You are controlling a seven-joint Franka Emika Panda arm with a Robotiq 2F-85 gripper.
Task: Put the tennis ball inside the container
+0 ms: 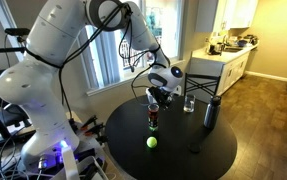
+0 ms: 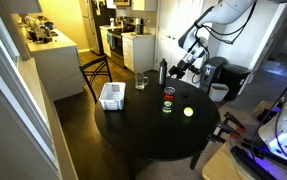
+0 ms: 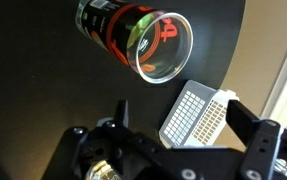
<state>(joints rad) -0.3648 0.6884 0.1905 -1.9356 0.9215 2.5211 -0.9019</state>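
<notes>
Heads up: in your wrist view the container runs off the top edge, but its far end is mostly in view. The white basket is partly tucked behind the gripper. In both exterior views the gripper is plain to see, and you can tell it's clear of the container's rim.

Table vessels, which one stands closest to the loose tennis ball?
The container, the clear tub with reddish trim, right next to the tennis ball. The drinking glass, dark bottle and white basket stand farther off.
</notes>
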